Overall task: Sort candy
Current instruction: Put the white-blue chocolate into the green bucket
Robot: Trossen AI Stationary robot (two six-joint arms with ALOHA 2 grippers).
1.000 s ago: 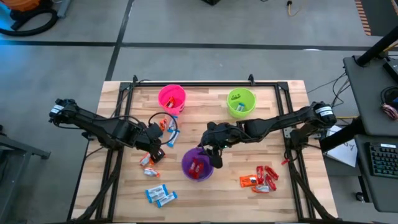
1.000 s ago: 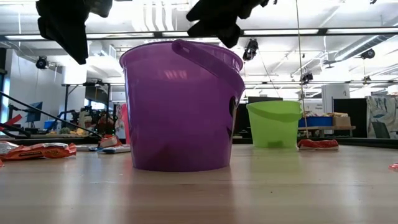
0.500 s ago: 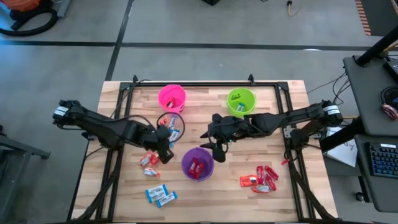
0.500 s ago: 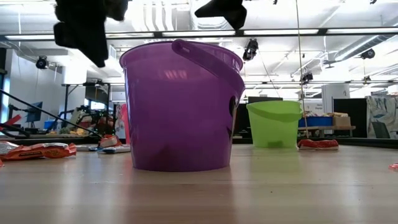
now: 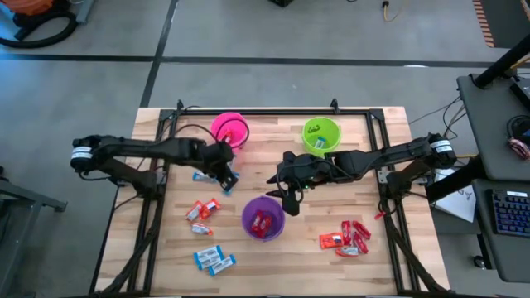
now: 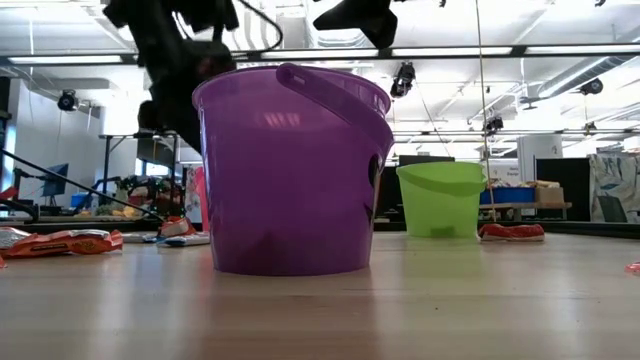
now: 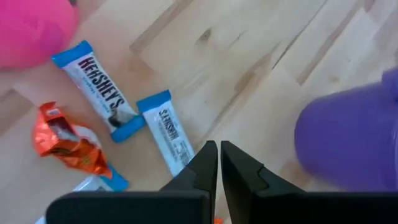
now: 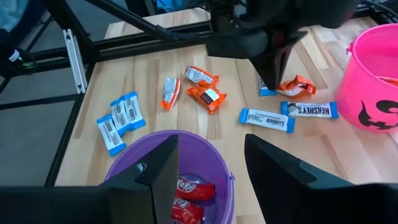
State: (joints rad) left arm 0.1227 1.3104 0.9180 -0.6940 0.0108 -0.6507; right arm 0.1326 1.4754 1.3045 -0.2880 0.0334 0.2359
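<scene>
desk (image 5: 273, 240): pale wood planks
pink cup (image 5: 229, 129): hot pink, black face print
green cup (image 5: 321, 135): lime
purple cup (image 5: 263, 218): violet, red candy inside
candy (image 7: 101, 93): blue-and-white; others orange, red
arms: black

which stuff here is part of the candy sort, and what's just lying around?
Job:
- loose candy on the table: blue-and-white bars, orange pieces, red pile
- red candy already in the purple cup
- pink cup, green cup

Lying about:
- keyboard on the side desk
- cables on the floor
</scene>
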